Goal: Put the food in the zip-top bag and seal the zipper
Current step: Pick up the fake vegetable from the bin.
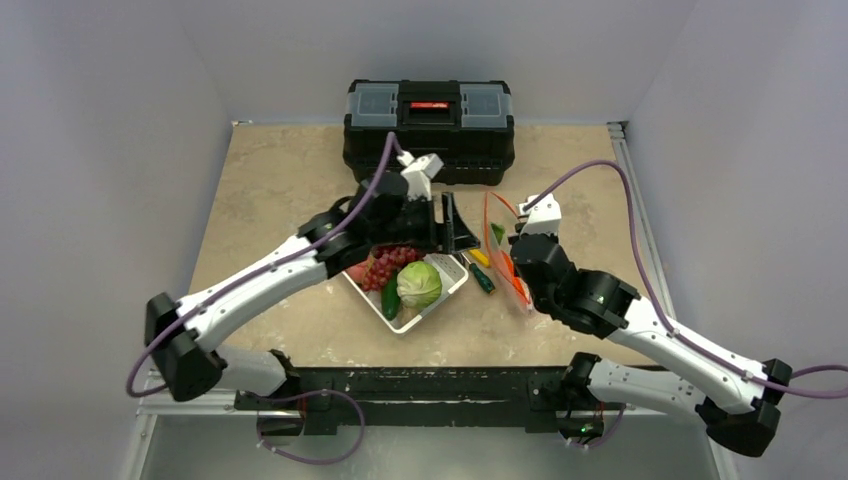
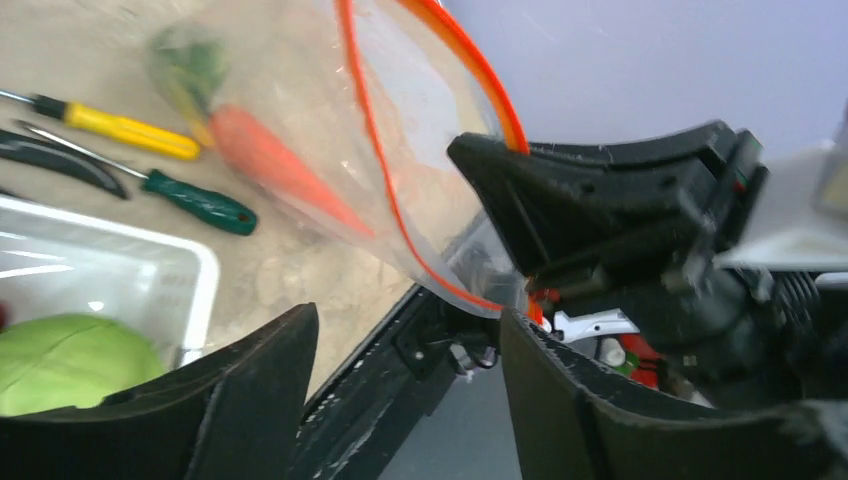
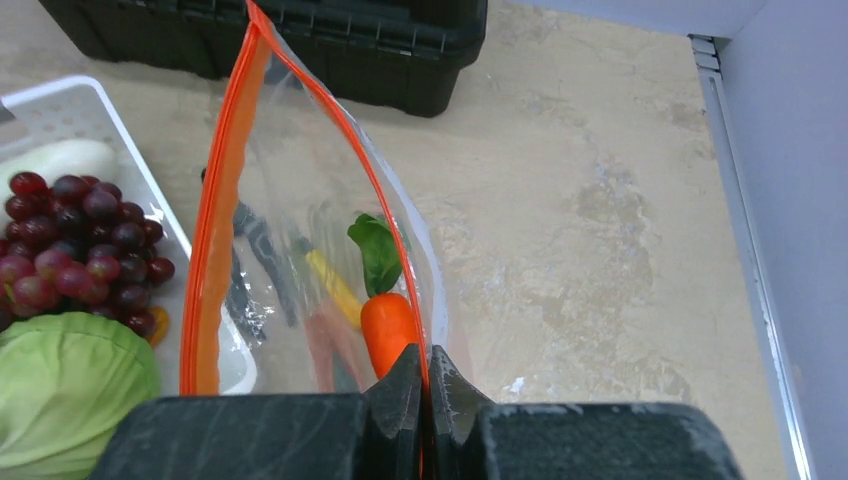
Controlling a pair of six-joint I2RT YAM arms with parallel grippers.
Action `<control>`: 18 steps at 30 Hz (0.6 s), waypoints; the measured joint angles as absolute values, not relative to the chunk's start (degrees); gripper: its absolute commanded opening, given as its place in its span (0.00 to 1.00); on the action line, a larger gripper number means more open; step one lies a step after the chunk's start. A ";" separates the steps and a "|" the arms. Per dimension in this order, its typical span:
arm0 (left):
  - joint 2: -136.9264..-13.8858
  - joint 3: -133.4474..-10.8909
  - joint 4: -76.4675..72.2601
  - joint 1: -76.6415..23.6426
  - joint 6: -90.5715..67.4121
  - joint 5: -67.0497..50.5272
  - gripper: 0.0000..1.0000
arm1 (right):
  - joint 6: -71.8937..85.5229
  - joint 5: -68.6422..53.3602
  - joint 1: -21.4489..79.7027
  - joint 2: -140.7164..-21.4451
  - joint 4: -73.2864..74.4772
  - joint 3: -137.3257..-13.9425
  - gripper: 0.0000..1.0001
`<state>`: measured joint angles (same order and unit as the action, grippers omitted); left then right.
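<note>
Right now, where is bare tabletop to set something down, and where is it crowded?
Free: far-left tabletop between the toolbox and the left edge; the right strip between the zip-top bag and the rail; the near band before the basket. Crowded: the centre, where basket, screwdrivers, bag, left pincer and right pincer meet.

- Beige, stone-patterned desk [image 1: 270,180], mottled with paler and browner patches, matte.
- Plain pale grey back wall [image 1: 450,40], meeting the desk's far edge.
- Left wall [image 1: 100,150] and right wall [image 1: 740,150] in the same grey with a faint lilac cast; desk closed in on 3 sides.
- Black toolbox [image 1: 430,118] centred at the far edge, against the back wall, with 2 clear-lidded compartments and a red latch on top.
- Silvery metal rail [image 1: 632,190] along the desk's right edge.
- Black bar [image 1: 420,385] across the near edge, scuffed white.
- Even, diffuse light; faint shadows only.
</note>
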<state>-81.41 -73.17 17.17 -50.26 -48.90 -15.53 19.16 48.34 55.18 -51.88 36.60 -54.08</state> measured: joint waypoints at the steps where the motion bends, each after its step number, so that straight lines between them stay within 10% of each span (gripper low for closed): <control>1: -78.50 -72.55 18.68 -49.84 -47.77 -14.28 0.72 | 18.92 48.27 55.18 -50.85 35.99 -53.82 0.00; 9: -63.13 -66.78 30.94 -49.19 -39.51 -2.07 0.86 | 17.72 48.10 55.18 -48.03 32.71 -53.47 0.00; 18: -73.21 -61.36 35.09 -49.12 -38.74 1.96 0.91 | 18.61 50.26 55.18 -48.95 36.14 -53.58 0.00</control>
<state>-73.21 -61.36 35.09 -49.12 -38.74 1.96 18.61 50.26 55.18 -48.95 36.14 -53.58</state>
